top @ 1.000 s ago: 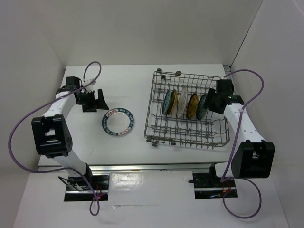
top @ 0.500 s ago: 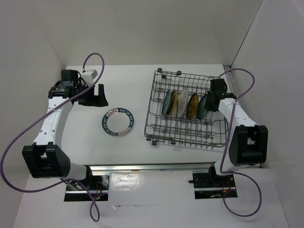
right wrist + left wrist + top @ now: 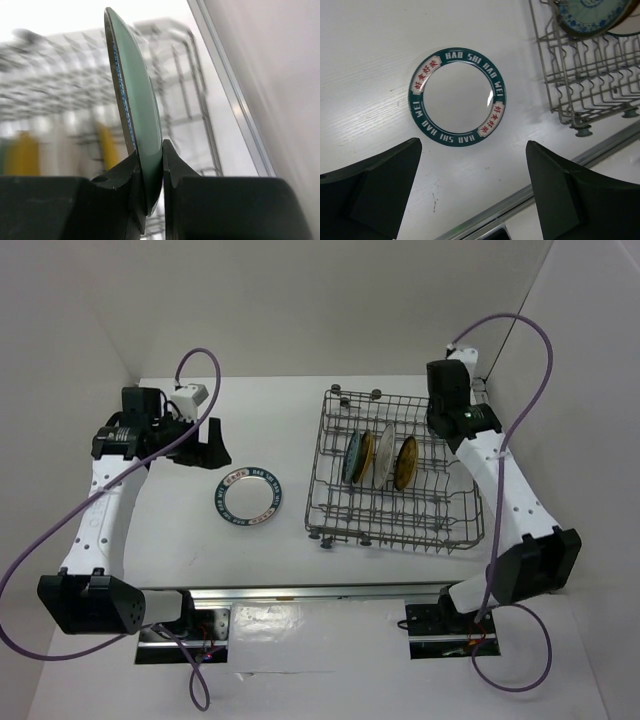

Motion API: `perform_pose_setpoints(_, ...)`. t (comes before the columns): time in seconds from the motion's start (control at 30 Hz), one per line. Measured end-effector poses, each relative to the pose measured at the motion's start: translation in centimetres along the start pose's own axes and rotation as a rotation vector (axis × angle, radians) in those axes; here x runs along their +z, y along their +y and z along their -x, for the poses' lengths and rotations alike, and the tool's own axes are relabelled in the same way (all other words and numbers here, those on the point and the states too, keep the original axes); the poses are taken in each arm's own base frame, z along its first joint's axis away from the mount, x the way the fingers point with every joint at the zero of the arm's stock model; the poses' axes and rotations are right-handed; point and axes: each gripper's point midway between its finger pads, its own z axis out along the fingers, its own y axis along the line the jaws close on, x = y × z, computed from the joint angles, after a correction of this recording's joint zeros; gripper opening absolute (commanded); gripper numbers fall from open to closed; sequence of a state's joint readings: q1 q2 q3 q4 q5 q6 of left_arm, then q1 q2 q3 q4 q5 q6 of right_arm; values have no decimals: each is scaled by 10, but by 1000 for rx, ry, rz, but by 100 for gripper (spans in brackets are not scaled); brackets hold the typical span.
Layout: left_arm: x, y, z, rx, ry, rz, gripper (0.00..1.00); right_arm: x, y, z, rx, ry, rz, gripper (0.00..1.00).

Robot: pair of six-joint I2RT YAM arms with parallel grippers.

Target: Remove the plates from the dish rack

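The grey wire dish rack point(image 3: 322, 460) stands right of centre and holds several plates on edge: a teal one point(image 3: 350, 457), a white one point(image 3: 383, 455) and a yellow-brown one point(image 3: 406, 462). Above the rack's far right corner, my right gripper point(image 3: 442, 418) is shut on the lower rim of another teal plate point(image 3: 134, 100), held upright and clear of the wires. This plate is hidden under the gripper in the top view. A white plate with a lettered teal rim point(image 3: 249, 495) point(image 3: 457, 97) lies flat on the table. My left gripper point(image 3: 205, 445) point(image 3: 473, 142) hovers open beside it, empty.
The rack's near left corner and feet point(image 3: 580, 131) show at the right of the left wrist view, with a teal-patterned plate point(image 3: 590, 12) in it. A metal rail point(image 3: 330, 590) runs along the table's front edge. White walls close in on both sides.
My right gripper has shut on the rightmost teal plate and lifted it up and back out of the rack. The left arm has drawn back slightly, still open.
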State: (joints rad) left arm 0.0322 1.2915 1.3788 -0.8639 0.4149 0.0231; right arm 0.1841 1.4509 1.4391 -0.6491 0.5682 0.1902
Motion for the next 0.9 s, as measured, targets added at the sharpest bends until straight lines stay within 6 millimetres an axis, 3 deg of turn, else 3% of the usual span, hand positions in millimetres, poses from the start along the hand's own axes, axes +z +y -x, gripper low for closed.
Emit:
perform_pose_setpoints(0.07,-2,-10,-1,10,-1,-47,100,-35,25,32,-5,-103,81,0)
perform_pose_setpoints(0.13,-6,-22,2,34,-15,-113,100,-79,63,53,15,-192,260,0)
perform_pose_setpoints(0.2,-10,-36,6,47,-36,-179,100,-126,108,58,45,-236,519,0)
perform_pose_setpoints(0.27,-15,-47,10,56,-59,-231,100,-161,146,52,78,-239,756,0)
perform_pose_setpoints(0.43,-22,-58,19,72,-92,-283,100,-198,240,-2,91,-75,1194,0)
perform_pose_setpoints(0.57,-21,-55,19,71,-90,-266,100,-208,305,-84,42,196,1432,0)
perform_pose_setpoints(0.67,-17,-52,17,69,-88,-260,98,-230,329,-121,-19,308,1544,0)
perform_pose_setpoints(0.73,-14,-49,12,62,-76,-247,97,-249,339,-135,-57,340,1614,0)
perform_pose_setpoints(0.83,-9,-41,7,55,-59,-207,92,-274,344,-142,-88,341,1690,0)
perform_pose_setpoints(0.9,-8,-37,6,57,-53,-187,81,-282,345,-137,-87,316,1726,0)
